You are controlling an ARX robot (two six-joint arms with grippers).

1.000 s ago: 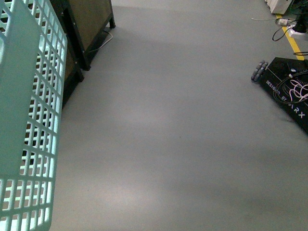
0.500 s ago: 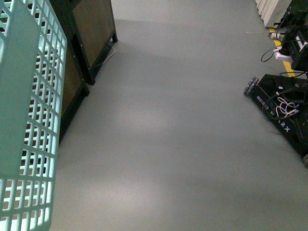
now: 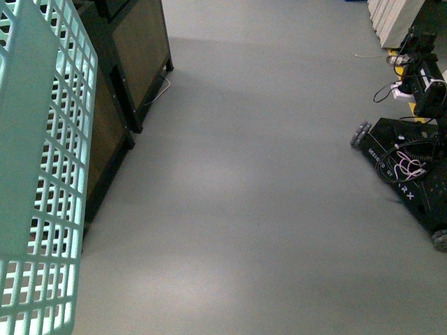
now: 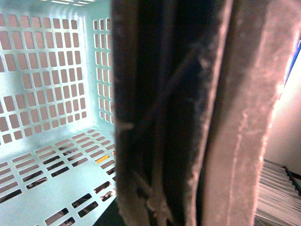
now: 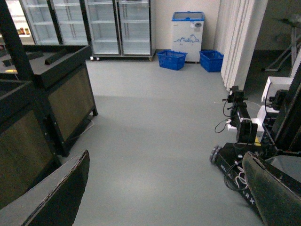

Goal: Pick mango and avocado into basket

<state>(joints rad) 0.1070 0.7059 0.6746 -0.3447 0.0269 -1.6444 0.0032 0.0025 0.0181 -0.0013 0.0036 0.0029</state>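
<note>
- Right claw (image 5: 165, 157) is seen released: its two dark, tan-edged fingers (image 5: 61, 188) are spread wide, with only floor between them.
- The left claw (image 4: 174, 117) is clenched on the turquoise basket's rim. Blurred dark and brownish bands are seen close against its camera.
- White lettering ending in "RX" is read on the black wheeled robot base (image 3: 419, 202), draped with cables at the front view's right.
- A blue mountain graphic is printed on the white chest freezer with a blue lid (image 5: 187, 30).
- The pale turquoise slotted plastic basket (image 3: 42, 174) is seen close at the front view's left edge, beside dark display stands with brown panels (image 3: 143, 56).
- A smooth grey floor (image 3: 237, 195) is spread through the room, with glass-door refrigerators (image 5: 103, 23) and two blue plastic crates (image 5: 171, 59) along the far wall.
</note>
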